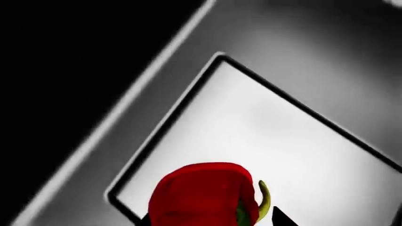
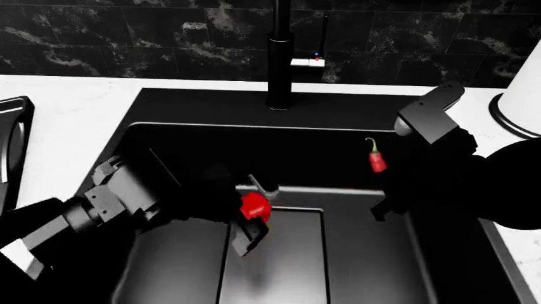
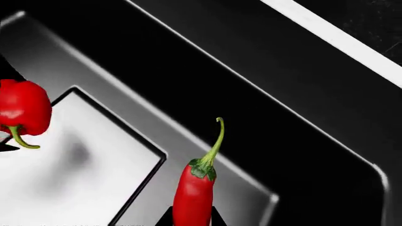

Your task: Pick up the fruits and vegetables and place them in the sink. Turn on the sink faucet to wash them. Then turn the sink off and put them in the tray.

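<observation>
Bell pepper (image 2: 254,207) left of chili (image 2: 377,161), over sink (image 2: 363,253)

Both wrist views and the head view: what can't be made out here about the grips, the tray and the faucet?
- Left gripper: in the left wrist view the bell pepper fills the bottom edge and hides the jaws.
- Right gripper: in the head view its dark body merges with the sink; contact with the chili is cut off in the right wrist view.
- Tray: cropped by the head view's left edge.
- Faucet: top cut off; lever position too small to read.
</observation>
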Robot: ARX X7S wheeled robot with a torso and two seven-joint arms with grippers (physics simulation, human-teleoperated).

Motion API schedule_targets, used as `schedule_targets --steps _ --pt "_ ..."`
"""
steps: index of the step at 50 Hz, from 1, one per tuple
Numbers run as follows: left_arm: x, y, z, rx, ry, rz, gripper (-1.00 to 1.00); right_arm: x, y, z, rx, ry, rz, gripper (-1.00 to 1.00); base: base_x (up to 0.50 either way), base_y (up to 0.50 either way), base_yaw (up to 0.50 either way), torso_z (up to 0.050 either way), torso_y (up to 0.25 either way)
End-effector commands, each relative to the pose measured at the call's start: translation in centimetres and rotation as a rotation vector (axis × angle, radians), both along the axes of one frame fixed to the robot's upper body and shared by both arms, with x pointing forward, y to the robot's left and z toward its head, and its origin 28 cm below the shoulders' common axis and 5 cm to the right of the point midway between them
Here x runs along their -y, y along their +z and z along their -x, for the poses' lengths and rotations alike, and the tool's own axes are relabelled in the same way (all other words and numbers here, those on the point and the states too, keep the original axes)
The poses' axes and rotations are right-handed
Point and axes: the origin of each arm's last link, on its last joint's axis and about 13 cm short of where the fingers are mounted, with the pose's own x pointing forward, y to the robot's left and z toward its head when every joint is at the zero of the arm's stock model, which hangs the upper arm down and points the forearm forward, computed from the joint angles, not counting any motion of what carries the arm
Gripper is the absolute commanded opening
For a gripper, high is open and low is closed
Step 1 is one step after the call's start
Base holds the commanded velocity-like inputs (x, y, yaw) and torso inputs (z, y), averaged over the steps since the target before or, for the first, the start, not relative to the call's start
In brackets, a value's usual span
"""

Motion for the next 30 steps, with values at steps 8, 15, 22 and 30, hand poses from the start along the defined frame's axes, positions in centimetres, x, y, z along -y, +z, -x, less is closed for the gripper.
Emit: schedule_targets --steps 8,15,22,30 --pt "-2.4 7.5 4.1 0.293 0.054 0.018 -1.0 0.3 0.9 0.3 -0.001 -0.018 0.043 -1.0 0.0 0.0 0.0 0.0 0.25" --pt "-3.0 9.1 4.7 0.344 0.07 0.027 -1.0 0.5 1.3 0.2 0.004 -0.024 0.05 -1.0 0.0 0.0 0.0 0.0 0.25" --pt "-4.0 10.4 4.9 0.395 0.135 0.058 -1.0 0.5 1.6 0.2 0.015 -0.025 0.055 -1.0 0.0 0.0 0.0 0.0 0.25" --pt "-5.0 12.4 5.1 0.468 0.21 0.109 -1.0 0.5 2.1 0.0 0.037 -0.027 0.061 -1.0 0.0 0.0 0.0 0.0 0.25"
